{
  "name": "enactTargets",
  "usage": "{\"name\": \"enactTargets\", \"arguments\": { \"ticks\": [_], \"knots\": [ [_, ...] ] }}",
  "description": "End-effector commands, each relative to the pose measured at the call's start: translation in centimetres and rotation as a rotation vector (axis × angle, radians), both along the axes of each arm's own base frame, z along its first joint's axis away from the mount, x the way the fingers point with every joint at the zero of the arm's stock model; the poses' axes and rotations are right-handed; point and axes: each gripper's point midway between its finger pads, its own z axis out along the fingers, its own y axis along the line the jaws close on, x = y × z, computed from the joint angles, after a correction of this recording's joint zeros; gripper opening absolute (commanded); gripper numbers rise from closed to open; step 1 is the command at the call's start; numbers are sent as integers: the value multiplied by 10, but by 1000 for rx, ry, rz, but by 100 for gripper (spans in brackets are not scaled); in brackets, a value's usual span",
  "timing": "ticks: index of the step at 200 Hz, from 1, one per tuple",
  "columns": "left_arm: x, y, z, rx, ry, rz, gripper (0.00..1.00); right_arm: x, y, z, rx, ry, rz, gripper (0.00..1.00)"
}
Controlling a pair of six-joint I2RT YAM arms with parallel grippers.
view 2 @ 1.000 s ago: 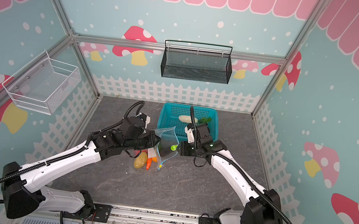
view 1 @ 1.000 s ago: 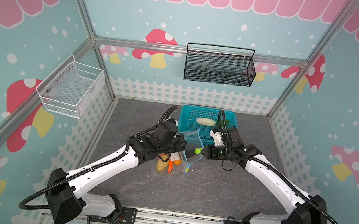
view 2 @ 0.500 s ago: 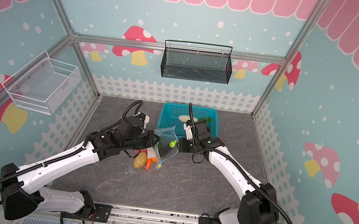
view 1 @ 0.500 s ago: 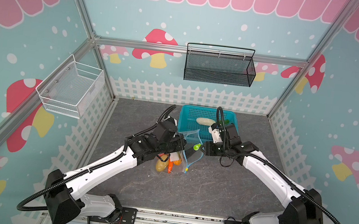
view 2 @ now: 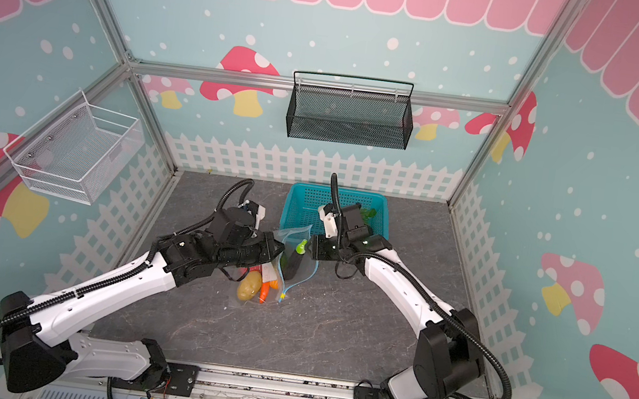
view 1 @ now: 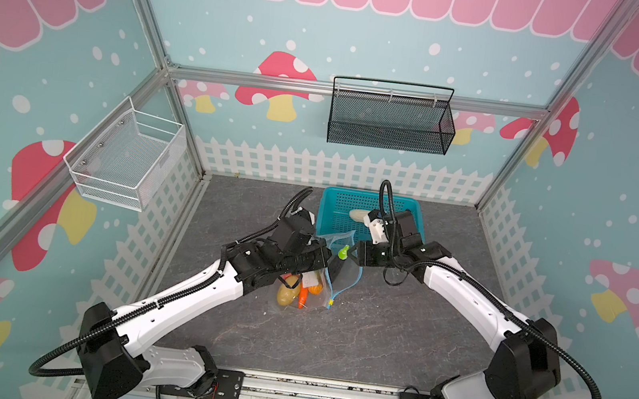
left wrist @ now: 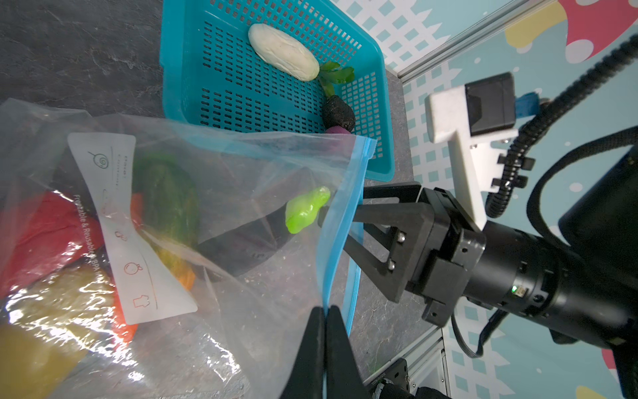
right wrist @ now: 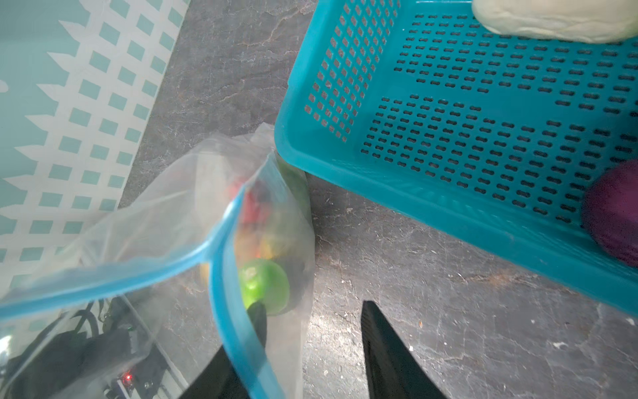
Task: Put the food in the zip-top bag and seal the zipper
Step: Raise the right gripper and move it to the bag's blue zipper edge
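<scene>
**Nearer now: right gripper point(view 1: 352, 252) at the mouth of the zip-top bag point(left wrist: 224, 293)**

Over the last second the right gripper slid toward the left arm, and the eggplant point(left wrist: 241, 241) went with it. Its dark body lies inside the bag, green cap just within the zipper point(left wrist: 329, 255). The right fingers stand partly apart and hold nothing: one tip is inside the mouth against the cap, the other outside the film. The left gripper point(left wrist: 325, 311) is pinched flat on the zipper edge, holding the mouth up. Both arms reach forward with elbows out, wrists meeting over the table point(view 1: 375, 333). A potato point(view 1: 286, 294) and carrot point(view 1: 303, 297) sit at the bag's bottom. A white radish point(left wrist: 283, 51) lies in the teal basket point(left wrist: 179, 86) just behind.
</scene>
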Motion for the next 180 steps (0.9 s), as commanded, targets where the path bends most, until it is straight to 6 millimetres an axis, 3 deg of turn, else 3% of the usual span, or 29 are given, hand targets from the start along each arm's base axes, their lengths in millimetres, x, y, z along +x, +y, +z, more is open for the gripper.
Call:
{"name": "enactTargets", "arguments": {
  "ticks": [1,43,133,180],
  "knots": [
    [0,8,6,-5,-11,27,0,5,12,7,30,-11,23,48],
    [0,8,4,-1,-9,30,0,12,20,-4,33,5,30,47],
    [0,12,3,8,-13,43,0,22,27,-1,57,-4,19,48],
    [1,17,6,15,-22,60,0,29,41,0,81,9,47,47]
  ]
}}
